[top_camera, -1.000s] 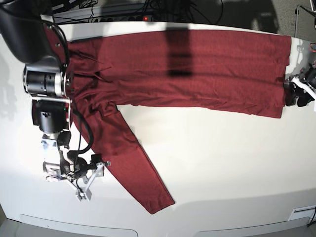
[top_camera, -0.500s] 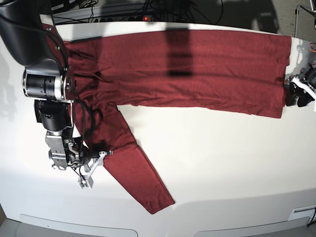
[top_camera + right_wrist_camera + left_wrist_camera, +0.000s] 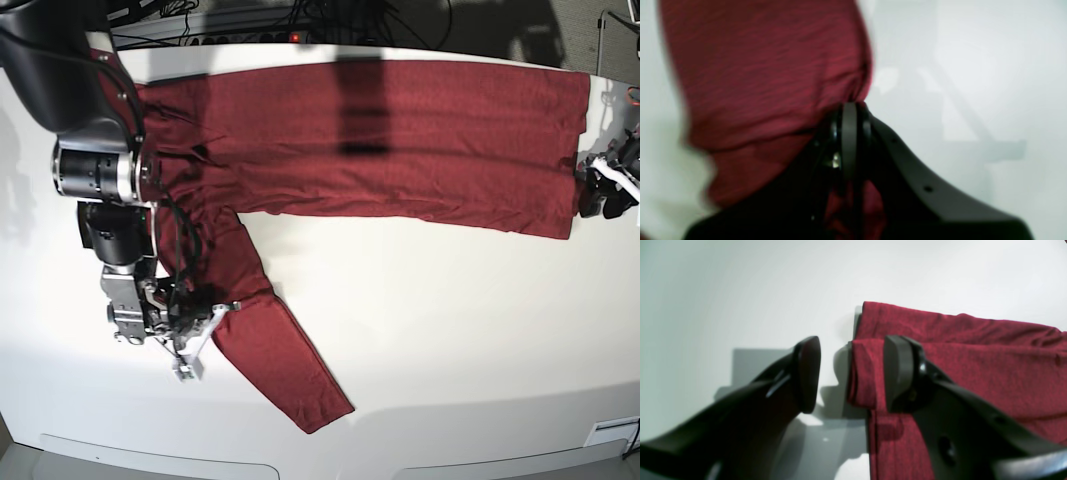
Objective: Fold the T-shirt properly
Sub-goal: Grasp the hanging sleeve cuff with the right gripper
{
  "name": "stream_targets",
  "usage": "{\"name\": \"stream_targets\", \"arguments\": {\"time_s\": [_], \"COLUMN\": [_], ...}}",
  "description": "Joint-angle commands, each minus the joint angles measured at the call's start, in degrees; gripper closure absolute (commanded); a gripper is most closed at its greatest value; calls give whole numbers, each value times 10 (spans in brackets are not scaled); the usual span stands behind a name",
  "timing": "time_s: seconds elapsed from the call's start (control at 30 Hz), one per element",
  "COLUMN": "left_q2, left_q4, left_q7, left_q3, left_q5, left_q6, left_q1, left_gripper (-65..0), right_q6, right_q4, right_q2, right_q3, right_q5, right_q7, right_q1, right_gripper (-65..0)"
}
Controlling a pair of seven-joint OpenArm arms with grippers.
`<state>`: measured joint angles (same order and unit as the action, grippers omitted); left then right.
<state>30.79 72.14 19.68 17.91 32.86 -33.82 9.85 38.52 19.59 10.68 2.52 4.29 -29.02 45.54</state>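
One T-shirt (image 3: 400, 140), maroon and long-sleeved, of thin, faintly heathered, wrinkly fabric, is lying across the far half of our smooth white surface (image 3: 450, 340). Its long axis is running side to side in the base view, the hem toward our left arm, while one sleeve is slanting down toward the near edge. Our right tool (image 3: 849, 133) is pressing its jaws together on the sleeve's edge, where the cloth is bunching. Our left tool (image 3: 850, 373) is standing with jaws wide apart astride the folded hem corner, gripping nothing. Dark cables (image 3: 330, 20) are trailing behind the far edge, and a shadow band is crossing the shirt's body.
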Motion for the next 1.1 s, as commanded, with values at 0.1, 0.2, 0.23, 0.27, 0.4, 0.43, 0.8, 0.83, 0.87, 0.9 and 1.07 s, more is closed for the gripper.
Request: {"name": "stream_targets", "arguments": {"time_s": [0.1,0.2,0.23,0.27,0.4,0.43,0.8,0.83,0.87,0.9,1.07], "left_q2": [15,15,15,15,15,15,15,15,15,15,15], "left_q4": [10,10,10,10,10,10,10,10,10,10,10], "left_q7": [-17,-17,-17,-17,-17,-17,-17,-17,-17,-17,-17], "left_q3": [5,5,5,5,5,5,5,5,5,5,5], "left_q5": [8,8,8,8,8,6,6,6,6,6,6], "left_q6": [-2,-2,-3,-2,-3,-3,-3,-3,-3,-3,-3], "left_q1": [-5,-5,-5,-5,-5,-5,-5,-5,-5,-5,-5], "left_gripper": [-296,-296,-296,-296,-296,-296,-296,-296,-296,-296,-296], "right_q6": [15,15,15,15,15,15,15,15,15,15,15], "right_q4": [43,75,85,93,120,126,291,302,310,318,345], "right_q2": [-21,-37,-43,-49,-64,-65,-62,-63,-64,-64,-64], "right_q3": [0,0,0,0,0,0,0,0,-1,-3,-26], "right_q5": [-68,-113,-129,-145,-217,-240,-575,-597,-615,-632,-663], "right_q7": [-59,-126,-150,-177,-255,-275,-510,-510,-510,-510,-510], "right_q1": [21,20,20,20,15,12,-73,-82,-91,-100,-139], "right_gripper": [0,0,0,0,0,0,0,0,0,0,0]}}
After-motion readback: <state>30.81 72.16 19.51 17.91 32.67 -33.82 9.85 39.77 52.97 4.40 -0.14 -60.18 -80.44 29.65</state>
